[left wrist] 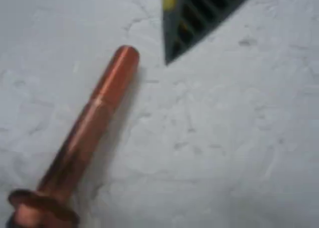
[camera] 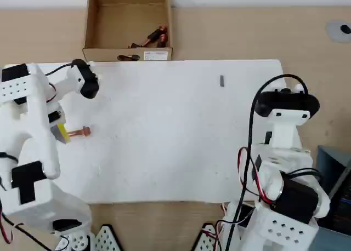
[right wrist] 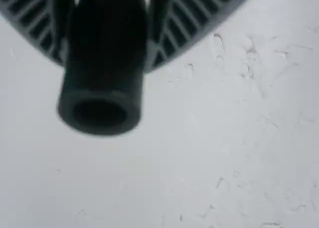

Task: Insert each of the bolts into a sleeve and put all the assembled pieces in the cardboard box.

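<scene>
Risk: my left claw (camera: 63,134), just beside the bolt (left wrist: 94,133) and how far open I cannot tell, could nudge it rolling, while my right claw (right wrist: 107,36), well apart from the bolt, stays out of it, clamped on the sleeve (right wrist: 102,93).

Bolt (camera: 82,132) left on board (camera: 164,147), sleeve (camera: 221,81) right, cardboard box (camera: 126,21) behind

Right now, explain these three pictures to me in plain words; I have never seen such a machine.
These are two small robot arms at a table. The high view looks down on both: the left arm, the right arm, a white mat and a cardboard box holding assembled pieces. The other two come from cameras on the wrists. The left one shows a copper bolt lying on the mat. The right one shows that arm's jaws clamped on a dark sleeve. A second sleeve lies on the mat.
</scene>
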You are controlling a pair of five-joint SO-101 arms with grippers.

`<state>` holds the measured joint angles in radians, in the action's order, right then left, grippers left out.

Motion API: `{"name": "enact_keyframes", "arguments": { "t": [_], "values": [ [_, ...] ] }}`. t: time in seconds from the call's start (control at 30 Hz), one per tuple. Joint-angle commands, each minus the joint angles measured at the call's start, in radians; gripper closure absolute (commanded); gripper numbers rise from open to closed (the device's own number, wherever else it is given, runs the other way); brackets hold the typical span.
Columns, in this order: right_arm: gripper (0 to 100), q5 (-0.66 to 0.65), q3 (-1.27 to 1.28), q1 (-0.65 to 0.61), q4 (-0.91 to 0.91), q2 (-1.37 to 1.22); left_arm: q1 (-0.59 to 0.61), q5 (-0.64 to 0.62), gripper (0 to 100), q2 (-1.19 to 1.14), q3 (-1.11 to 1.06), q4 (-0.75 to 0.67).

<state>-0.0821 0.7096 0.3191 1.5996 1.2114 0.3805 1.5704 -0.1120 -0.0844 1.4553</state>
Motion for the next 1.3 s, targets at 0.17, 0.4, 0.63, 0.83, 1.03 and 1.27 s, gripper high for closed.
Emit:
{"name": "enact_keyframes", "arguments": {
  "t": [0.17, 0.4, 0.63, 0.83, 1.03, 1.27],
  "values": [
    [98.8, 0.002, -0.001, 0.005, -0.023, 0.004, -0.063, 0.041, 74, -0.099, 0.038, -0.075],
    [98.8, 0.002, -0.001, 0.005, -0.023, 0.007, -0.103, 0.041, 74, -0.148, 0.038, -0.075],
    [98.8, 0.002, -0.001, 0.005, -0.021, 0.007, -0.117, 0.040, 88, -0.234, 0.038, -0.164],
    [98.8, 0.002, -0.001, 0.005, -0.021, 0.007, -0.118, 0.040, 90, -0.277, 0.034, -0.184],
    [98.8, 0.002, -0.001, 0.005, -0.021, 0.007, -0.118, 0.040, 91, -0.302, 0.031, -0.181],
    [98.8, 0.002, -0.002, 0.005, -0.021, 0.008, -0.117, 0.040, 99, -0.294, 0.044, -0.180]
  ]
}}
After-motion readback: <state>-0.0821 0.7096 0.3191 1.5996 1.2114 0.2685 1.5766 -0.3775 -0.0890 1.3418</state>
